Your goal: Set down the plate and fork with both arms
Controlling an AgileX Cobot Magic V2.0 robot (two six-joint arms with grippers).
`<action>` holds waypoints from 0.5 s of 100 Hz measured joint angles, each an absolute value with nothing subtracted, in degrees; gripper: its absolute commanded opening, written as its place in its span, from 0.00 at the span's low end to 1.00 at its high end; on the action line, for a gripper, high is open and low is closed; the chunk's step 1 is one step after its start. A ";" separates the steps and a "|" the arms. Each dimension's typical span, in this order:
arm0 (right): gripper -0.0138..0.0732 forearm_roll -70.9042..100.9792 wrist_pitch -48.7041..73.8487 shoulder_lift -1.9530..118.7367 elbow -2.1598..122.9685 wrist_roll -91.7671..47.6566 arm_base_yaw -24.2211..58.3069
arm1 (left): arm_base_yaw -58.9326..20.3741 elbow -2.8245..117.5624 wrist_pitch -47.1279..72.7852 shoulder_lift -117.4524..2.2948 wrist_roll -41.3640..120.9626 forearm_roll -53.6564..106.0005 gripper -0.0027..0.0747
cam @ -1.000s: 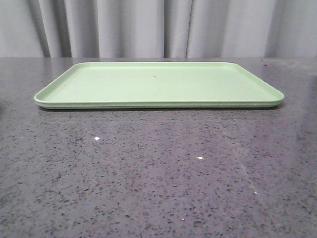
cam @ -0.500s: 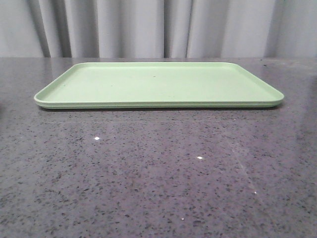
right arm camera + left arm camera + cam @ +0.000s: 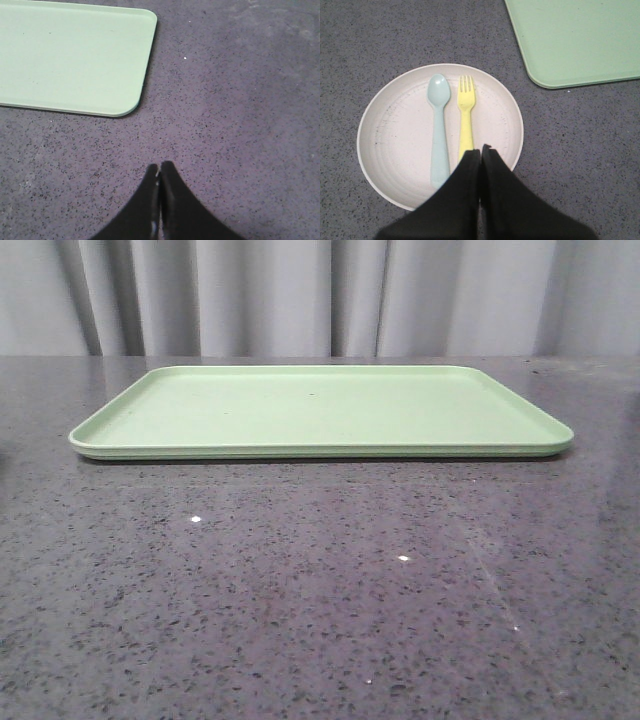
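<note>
In the left wrist view the round pale plate [image 3: 395, 135] lies on the dark speckled table, beside a corner of the light-green tray [image 3: 580, 40]. The yellow fork [image 3: 466, 117] and a pale blue spoon [image 3: 439, 130] lie side by side in the plate. My left gripper [image 3: 481, 150] is shut and empty, above the plate's near edge and over the fork's handle end. My right gripper [image 3: 160, 166] is shut and empty over bare table beside another tray corner [image 3: 75, 55]. The front view shows only the tray [image 3: 320, 410]; plate, fork and both grippers are out of it.
The dark speckled table [image 3: 320, 590] stretches in front of the tray. A grey curtain [image 3: 320, 295] hangs behind the table's far edge.
</note>
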State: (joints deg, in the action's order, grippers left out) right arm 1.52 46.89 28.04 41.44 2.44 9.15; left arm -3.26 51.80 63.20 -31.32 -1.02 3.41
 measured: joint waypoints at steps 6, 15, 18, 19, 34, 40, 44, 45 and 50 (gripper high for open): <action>0.02 1.54 46.89 28.04 41.44 2.44 9.15 | -3.26 51.80 63.33 -31.32 -1.02 3.41 0.01; 0.02 1.54 46.89 28.04 41.44 2.44 9.15 | -3.26 51.80 63.53 -31.32 -1.02 3.30 0.01; 0.03 1.54 46.89 28.04 41.44 2.44 9.15 | -3.26 51.80 63.53 -31.32 -1.02 3.30 0.02; 0.03 1.54 46.89 28.04 41.44 2.44 9.15 | -3.26 51.80 63.53 -31.32 -1.02 3.30 0.02; 0.13 1.64 46.89 28.04 41.44 2.44 9.15 | -3.26 51.80 63.78 -31.32 -1.02 3.30 0.28; 0.22 1.64 46.89 28.04 41.44 2.44 9.15 | -3.26 51.80 64.16 -31.32 -1.02 3.30 0.45; 0.30 1.94 46.89 28.04 41.44 2.44 9.15 | -3.26 51.80 64.41 -31.32 -1.02 3.30 0.55; 0.31 1.88 46.89 28.04 41.44 2.44 9.15 | -3.26 51.80 64.40 -31.32 -1.02 3.30 0.59; 0.41 2.14 46.89 28.04 41.44 2.44 9.15 | -3.26 51.80 64.54 -31.32 -1.02 3.30 0.71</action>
